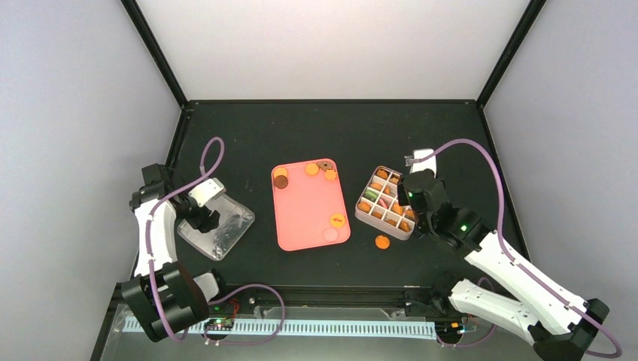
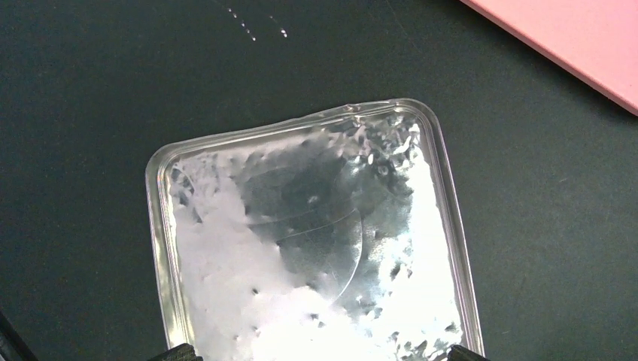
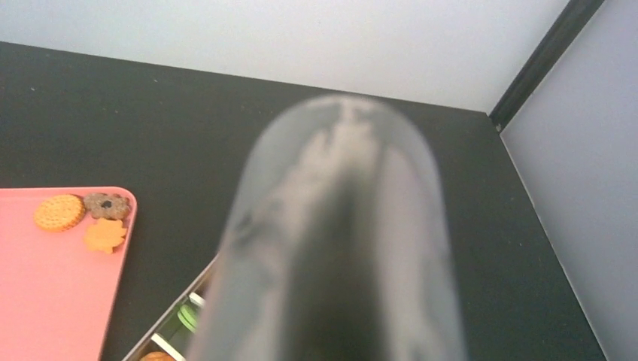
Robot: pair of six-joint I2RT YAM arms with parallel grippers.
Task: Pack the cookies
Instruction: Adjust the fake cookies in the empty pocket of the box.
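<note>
Cookies (image 1: pixel 311 169): a handful lie on the pink tray (image 1: pixel 305 214), most at its far edge, two near its right front corner. More fill the divided box (image 1: pixel 360 213) just right of the tray, and one orange cookie (image 1: pixel 382 241) sits on the black table (image 1: pixel 301 128) in front of the box. We note the right gripper (image 1: pixel 416 194) over the box, grasping the tongs (image 3: pixel 338 248). Left gripper (image 2: pixel 322 355) released, fingers wide, above a clear plastic lid (image 2: pixel 301 248) left of the tray
</note>
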